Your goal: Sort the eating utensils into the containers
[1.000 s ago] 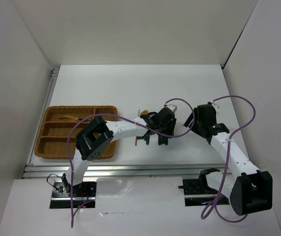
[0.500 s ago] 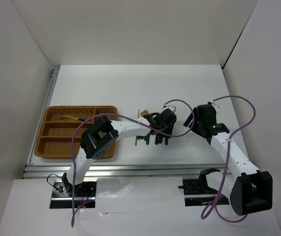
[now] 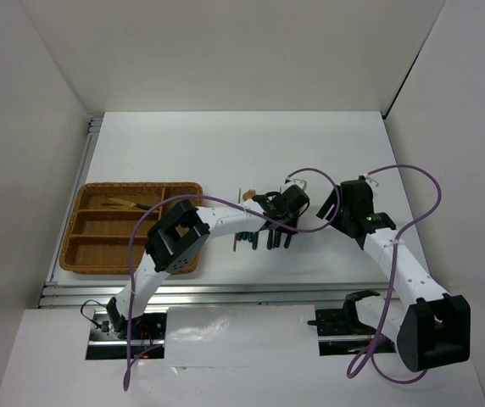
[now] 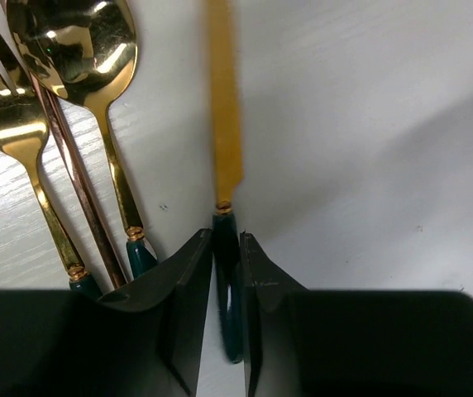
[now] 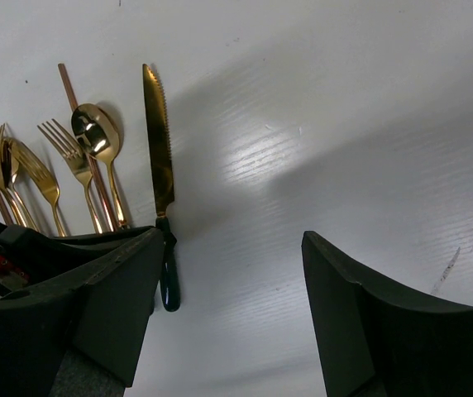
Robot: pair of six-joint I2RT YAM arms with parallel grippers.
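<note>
A slim gold-bladed knife with a dark green handle (image 4: 222, 116) is gripped by the left gripper (image 4: 226, 248), its jaws pinched narrowly onto the handle just below the blade. Whether the knife is lifted cannot be told. It is near the middle of the white tabletop (image 3: 225, 144), at the right-edge end of a row shared with a gold spoon (image 4: 88, 50), a thin brown stick (image 4: 75, 190) and a gold fork (image 4: 9, 124). The right gripper (image 5: 232, 289) is held just beside this row, jaws spread wide and empty.

The rectangular brown woven wicker tray (image 3: 77, 264) is set by the left edge, toward the near-left corner. A few gold pieces, seemingly utensils, are seen in a far compartment.

The slim handle could be twisted in that narrow hold, so that the blade droops or is dropped short of the tray. The spoon, just beside the left gripper, could be dragged along. With the arms so close, a collision is possible.

The tabletop is matte and faintly grained, enclosed by plain white walls (image 3: 39, 127), with metal rails (image 3: 225, 291) along its near and left edges.
</note>
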